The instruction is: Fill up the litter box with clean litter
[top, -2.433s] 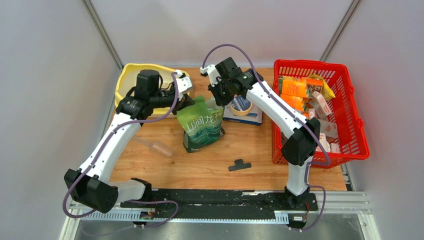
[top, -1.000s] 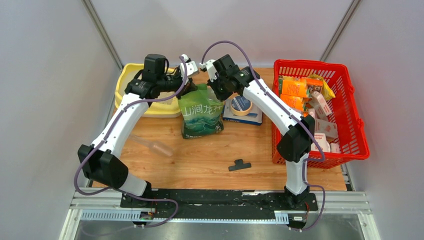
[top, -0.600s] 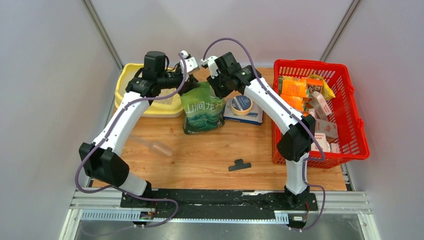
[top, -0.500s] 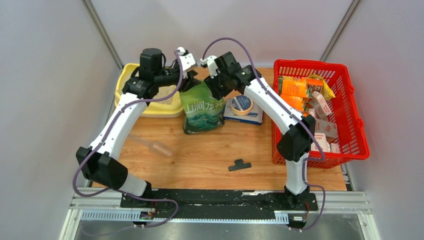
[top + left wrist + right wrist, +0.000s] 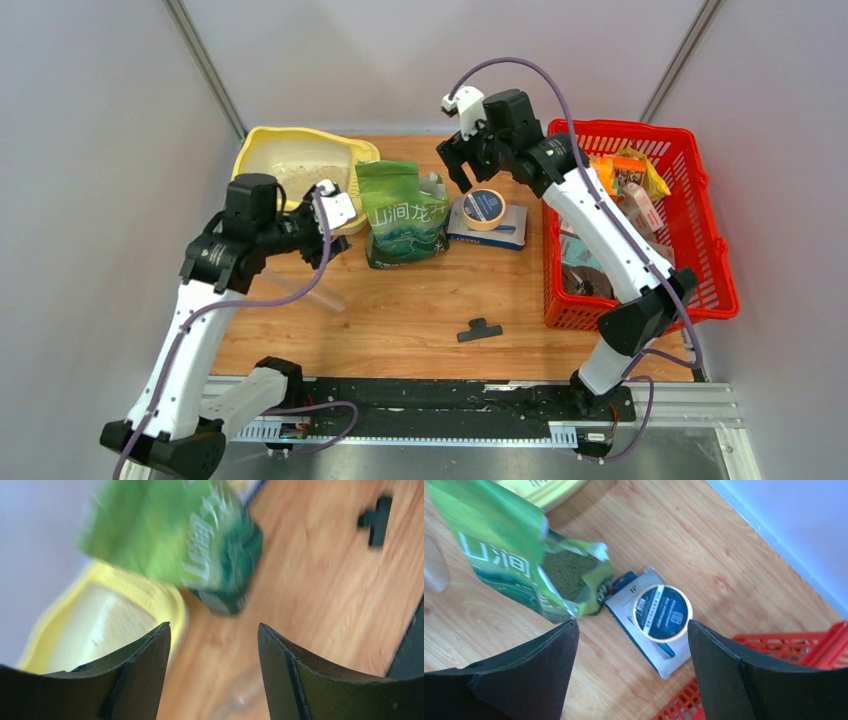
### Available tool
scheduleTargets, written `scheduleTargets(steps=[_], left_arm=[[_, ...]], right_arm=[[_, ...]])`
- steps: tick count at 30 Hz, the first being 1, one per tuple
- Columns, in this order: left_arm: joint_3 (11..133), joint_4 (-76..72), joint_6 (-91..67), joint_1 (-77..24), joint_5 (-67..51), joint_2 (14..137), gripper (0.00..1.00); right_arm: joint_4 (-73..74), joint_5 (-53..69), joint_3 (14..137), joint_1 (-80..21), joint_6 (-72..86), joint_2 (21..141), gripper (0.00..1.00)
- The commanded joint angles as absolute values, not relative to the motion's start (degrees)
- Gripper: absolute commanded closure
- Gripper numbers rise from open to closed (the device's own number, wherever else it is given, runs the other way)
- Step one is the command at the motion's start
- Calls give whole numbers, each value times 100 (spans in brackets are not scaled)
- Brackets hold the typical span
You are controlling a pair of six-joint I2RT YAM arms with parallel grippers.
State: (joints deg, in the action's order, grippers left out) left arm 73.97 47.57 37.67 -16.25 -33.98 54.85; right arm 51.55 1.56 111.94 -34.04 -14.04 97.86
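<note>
Withdrawn from the green litter pouch (image 5: 403, 215), left end effector (image 5: 214, 625) and right end effector (image 5: 631, 622) hang wide and empty; the pouch stands on the desk (image 5: 420, 300) just beside the litter box (image 5: 252, 150) (beige litter (image 5: 295, 178) inside).

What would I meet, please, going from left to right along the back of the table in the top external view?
litter box → green litter pouch → roll of tape → red basket
</note>
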Motion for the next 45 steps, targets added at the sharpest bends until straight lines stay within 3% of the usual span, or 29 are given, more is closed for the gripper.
scheduleTargets(steps=[1, 7, 12, 17, 24, 31, 38, 45], left_arm=[[6918, 6774, 5175, -1118, -2428, 6080, 28], [6978, 8242, 7311, -212, -1988, 6924, 32], [6830, 8367, 8189, -97, -1574, 7382, 35], [6601, 8033, 8507, -27, -1441, 7716, 37], [6127, 7691, 9131, -218, -2276, 7673, 34], [5696, 6971, 9308, -922, -1838, 8033, 25], [5265, 5889, 9360, -1336, -1073, 8481, 25], [5344, 5634, 9343, -1388, -1037, 8956, 28]], right_arm=[[4992, 123, 10653, -3060, -1503, 9607, 15], [5001, 334, 10494, -2909, -1485, 9492, 13], [4992, 500, 10477, -2900, -1415, 9501, 12], [5001, 571, 10363, -2909, -1441, 9405, 10], [4983, 589, 10160, -2900, -1494, 9290, 8], [4983, 650, 10257, -2900, -1485, 9360, 7], [4983, 607, 10169, -2900, -1573, 9299, 6], [4992, 563, 10125, -2900, -1643, 9272, 5]])
